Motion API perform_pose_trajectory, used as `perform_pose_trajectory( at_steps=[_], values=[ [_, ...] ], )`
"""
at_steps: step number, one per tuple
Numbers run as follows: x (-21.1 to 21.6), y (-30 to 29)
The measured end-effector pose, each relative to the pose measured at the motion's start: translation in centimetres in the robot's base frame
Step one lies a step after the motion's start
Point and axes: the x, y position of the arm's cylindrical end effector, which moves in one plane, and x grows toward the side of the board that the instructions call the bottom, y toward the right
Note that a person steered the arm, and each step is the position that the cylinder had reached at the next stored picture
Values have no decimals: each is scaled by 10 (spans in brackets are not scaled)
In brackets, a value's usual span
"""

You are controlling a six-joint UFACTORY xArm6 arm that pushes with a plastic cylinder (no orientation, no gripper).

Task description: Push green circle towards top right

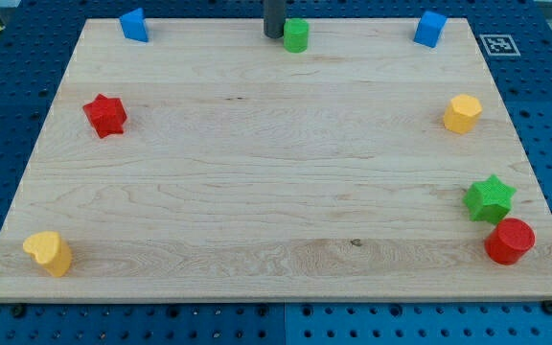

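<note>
The green circle block (296, 35) stands at the view's top edge of the wooden board (276, 192), near the middle. My tip (273, 35) is the lower end of a dark rod coming down from the view's top. It sits just left of the green circle, touching or almost touching its left side.
A blue block (134, 24) is at top left and another blue block (430, 29) at top right. A red star (105, 115) is at left, a yellow block (48, 253) at bottom left, a yellow hexagon (462, 113) at right, and a green star (489, 198) and red circle (510, 241) at bottom right.
</note>
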Motion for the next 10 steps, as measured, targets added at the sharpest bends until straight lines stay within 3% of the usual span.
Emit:
perform_pose_trajectory(
  at_steps=[2,10],
  values=[
    [6,3],
    [68,157]
  ],
)
